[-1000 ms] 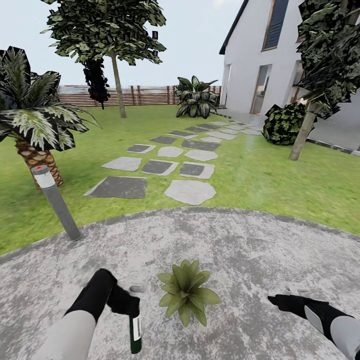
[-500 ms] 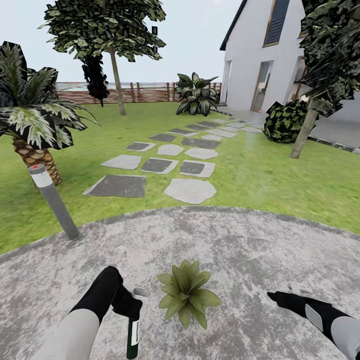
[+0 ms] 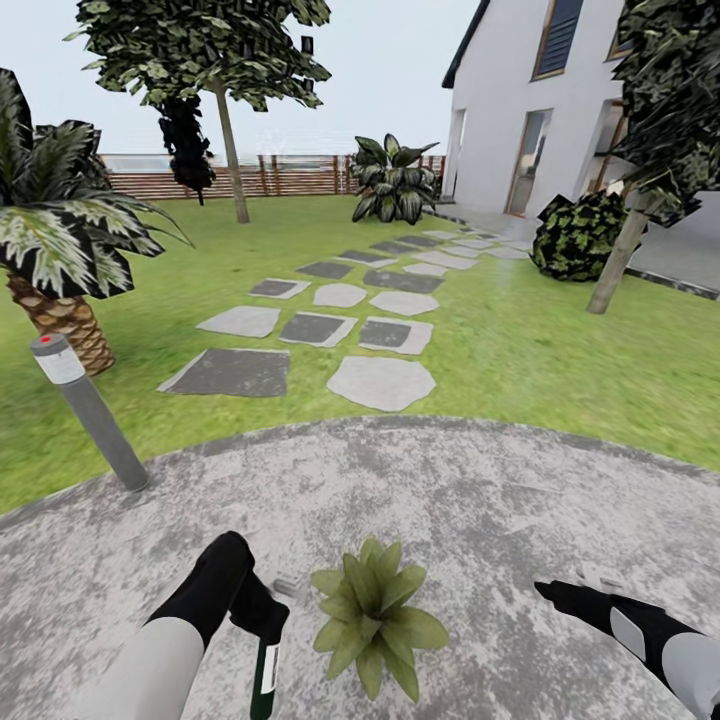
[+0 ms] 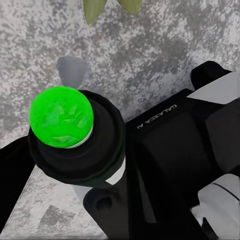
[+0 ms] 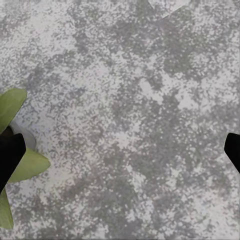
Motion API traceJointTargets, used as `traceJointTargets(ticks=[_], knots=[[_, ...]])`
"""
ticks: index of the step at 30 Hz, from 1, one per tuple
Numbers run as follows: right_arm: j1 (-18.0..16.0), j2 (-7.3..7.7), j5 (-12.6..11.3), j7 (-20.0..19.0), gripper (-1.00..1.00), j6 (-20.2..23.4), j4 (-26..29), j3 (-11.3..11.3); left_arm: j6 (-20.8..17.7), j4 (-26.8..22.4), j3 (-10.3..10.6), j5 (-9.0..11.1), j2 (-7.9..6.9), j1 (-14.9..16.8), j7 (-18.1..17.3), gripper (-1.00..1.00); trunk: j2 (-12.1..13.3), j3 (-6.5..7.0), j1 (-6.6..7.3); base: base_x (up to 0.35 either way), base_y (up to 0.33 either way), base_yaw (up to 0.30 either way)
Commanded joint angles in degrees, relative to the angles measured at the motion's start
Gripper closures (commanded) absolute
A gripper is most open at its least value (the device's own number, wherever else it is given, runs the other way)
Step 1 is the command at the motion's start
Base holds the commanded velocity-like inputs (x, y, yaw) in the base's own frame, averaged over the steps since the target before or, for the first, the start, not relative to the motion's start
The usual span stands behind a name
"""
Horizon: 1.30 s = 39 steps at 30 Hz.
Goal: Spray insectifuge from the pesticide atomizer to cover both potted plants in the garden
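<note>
The left gripper (image 3: 262, 622) is clenched on the pesticide atomizer (image 3: 265, 678), which hangs over the grey patio (image 3: 480, 500) just beside 1 potted plant (image 3: 372, 615) (in the left wrist view a bright green round shape sits on the bottle's end). The right gripper (image 3: 560, 597) hovers on the plant's other side, with its fingers spread wide and nothing between them. Further off, a grey bollard lamp (image 3: 88, 410) stands at the patio edge, then stepping stones (image 3: 330, 330) cross the lawn toward the wooden fence (image 3: 250, 180) and the white house (image 3: 520, 110).

One potted plant (image 3: 372, 618); one atomizer (image 3: 265, 680); one bollard lamp (image 3: 88, 410)
</note>
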State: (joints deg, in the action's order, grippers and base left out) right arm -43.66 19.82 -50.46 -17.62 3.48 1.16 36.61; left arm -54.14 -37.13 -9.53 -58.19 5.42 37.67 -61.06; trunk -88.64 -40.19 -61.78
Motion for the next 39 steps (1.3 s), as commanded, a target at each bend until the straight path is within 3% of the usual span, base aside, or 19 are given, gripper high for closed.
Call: traceJointTargets(ticks=[1,12,18,32,39], knots=[[0.0,0.04,-0.6,0.0,-1.0,0.3,0.1,0.4,-0.3,0.0,0.0,-0.6,0.06,0.0,-0.5,1.0,0.0,-0.08,-0.01,0.043,0.0,0.0],[0.0,0.04,-0.7,-0.3,-1.0,0.6,0.1,0.4,-0.3,0.2,0.5,-0.6,0.09,0.0,-0.5,1.0,0.0,-0.66,-0.01,0.005,0.0,0.0],[0.0,0.04,-0.7,0.0,-1.0,0.6,0.1,0.4,-0.3,3.3,0.6,-0.6,0.12,0.0,-0.5,1.0,0.0,-1.21,-0.01,0.038,0.0,0.0],[0.0,0.04,-0.7,-0.1,-1.0,0.6,0.1,0.4,-1.0,3.5,0.5,-0.6,0.12,0.0,-0.6,1.0,0.0,-2.12,-0.01,0.194,0.031,0.0],[0.0,0.04,-0.7,-0.2,-1.0,0.6,0.1,0.4,-1.0,6.8,0.8,-0.7,-0.02,0.0,-0.5,1.0,0.0,-2.48,-0.01,0.157,0.066,0.0]])
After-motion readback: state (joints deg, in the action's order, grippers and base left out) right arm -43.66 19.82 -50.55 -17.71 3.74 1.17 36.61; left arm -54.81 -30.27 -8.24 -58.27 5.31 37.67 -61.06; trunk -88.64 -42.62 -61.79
